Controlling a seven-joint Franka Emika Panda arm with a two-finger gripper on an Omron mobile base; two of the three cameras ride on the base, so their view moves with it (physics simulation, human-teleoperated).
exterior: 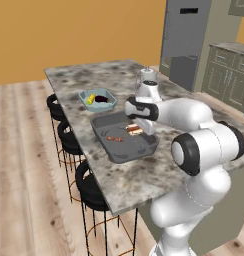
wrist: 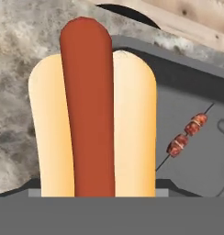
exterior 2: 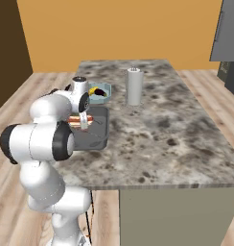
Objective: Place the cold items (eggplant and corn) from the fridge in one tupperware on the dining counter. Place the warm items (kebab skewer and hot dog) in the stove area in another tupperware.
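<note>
Gripper (exterior 2: 84, 120) of mine clamps the hot dog (wrist: 93, 114): smooth sausage in pale bun, long axis along my fingers, above the grey tupperware (exterior: 139, 150).

A dark grey rectangular tray (exterior: 125, 151) is lying on the marble table (exterior: 144, 175), carrying a kebab skewer (exterior: 114, 139).

Hot dog (wrist: 93, 114) bottom cut off (hand perhaps gripping).
</note>
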